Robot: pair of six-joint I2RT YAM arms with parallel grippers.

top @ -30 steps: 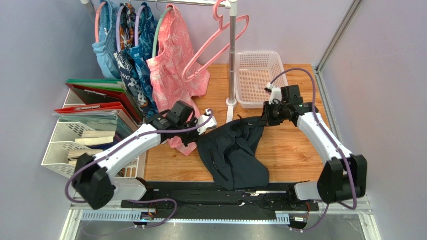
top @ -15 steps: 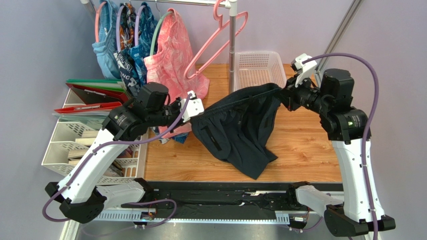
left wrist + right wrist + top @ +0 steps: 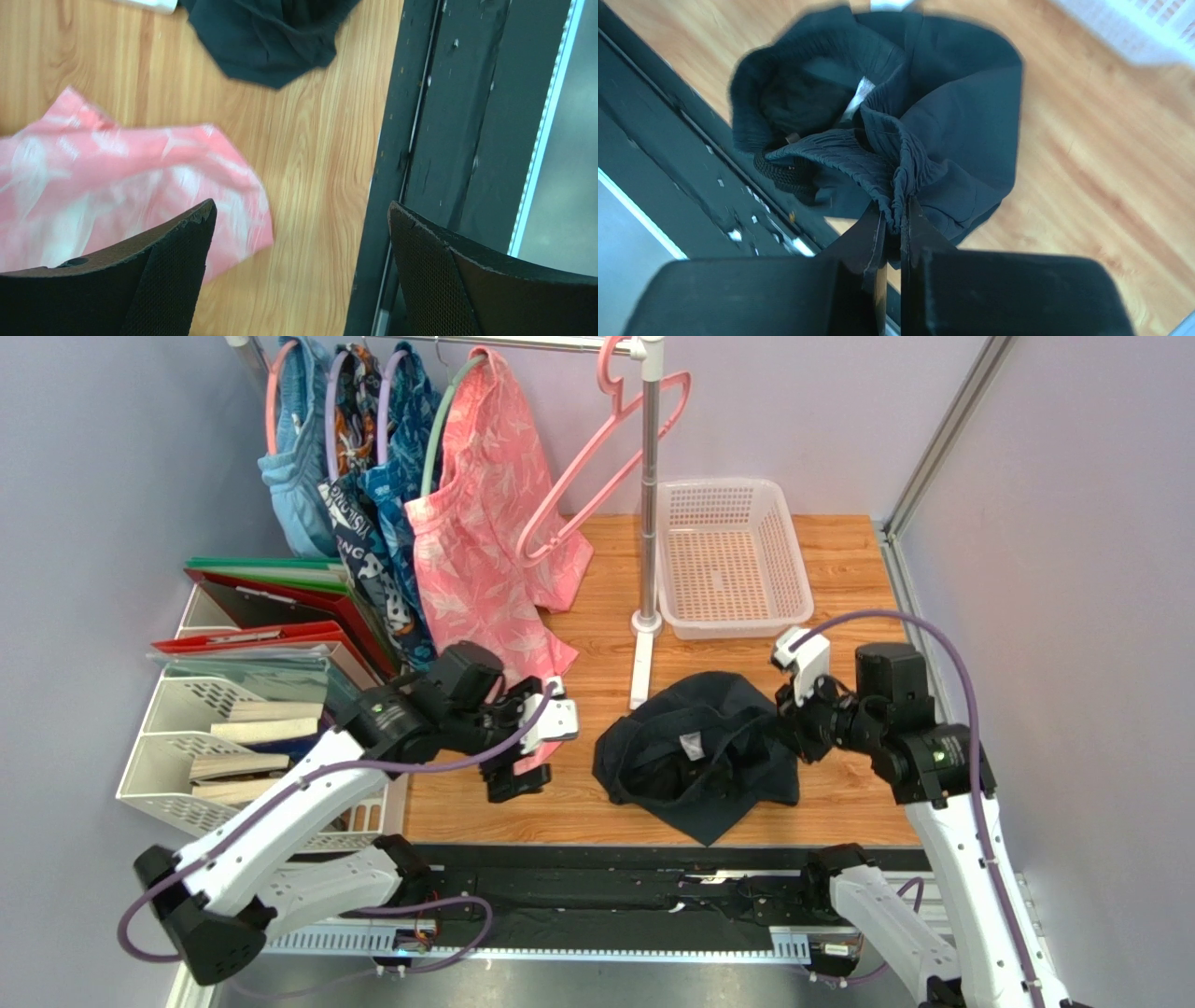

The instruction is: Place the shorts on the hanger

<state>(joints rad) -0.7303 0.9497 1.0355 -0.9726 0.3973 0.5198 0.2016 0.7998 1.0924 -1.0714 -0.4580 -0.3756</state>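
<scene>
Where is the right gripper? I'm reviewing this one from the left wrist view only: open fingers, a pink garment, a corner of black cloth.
Observer: The right gripper is shut on the shorts, pinching their gathered waistband.
Operator: Lifted, or down on the table?
Observer: Down. The shorts lie bunched on the table, in front of the white basket.
Operator: And the hanger?
Observer: The hanger hangs bare from the rack, beside its post, with nothing draped on it.
</scene>
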